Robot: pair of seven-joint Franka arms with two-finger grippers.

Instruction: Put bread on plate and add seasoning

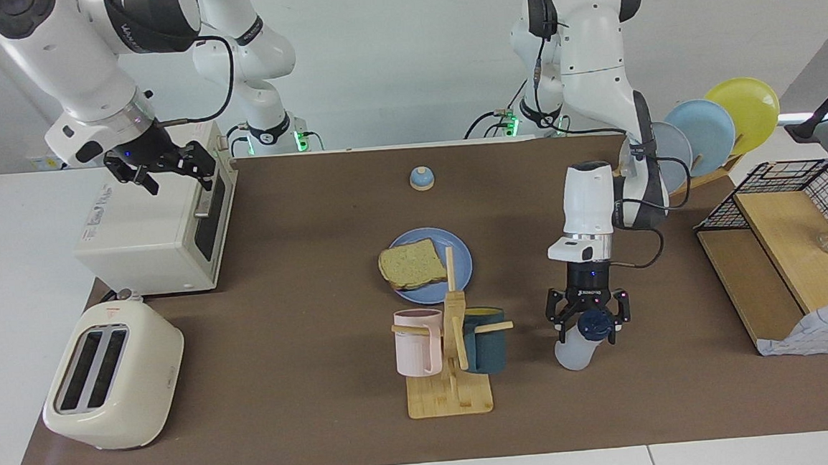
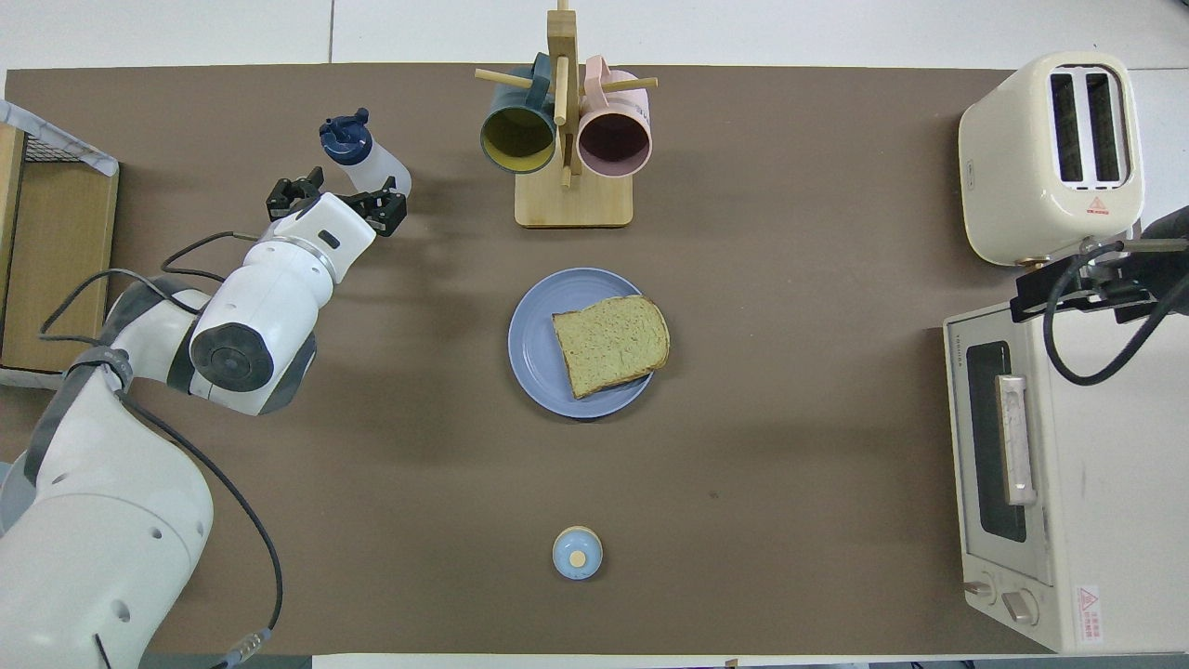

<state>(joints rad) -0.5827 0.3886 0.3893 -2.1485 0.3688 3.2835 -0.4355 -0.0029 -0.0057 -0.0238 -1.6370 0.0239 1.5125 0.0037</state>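
Wall (image 1: 403, 53): plain pale grey-white, evenly lit | Bench (image 1: 1, 301): white top, seams showing between panels | Mat (image 2: 790, 465): brown sheet covering most of the bench, white margins at 3 and 9 o'clock in the facing view

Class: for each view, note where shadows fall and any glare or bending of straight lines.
Facing view: soft lighting; faint shadows lie beside the mug rack and toaster; green lights glow at the arm bases. Overhead view: a soft shadow spreads around the left arm's end; the table edge bows slightly; no harsh glare.
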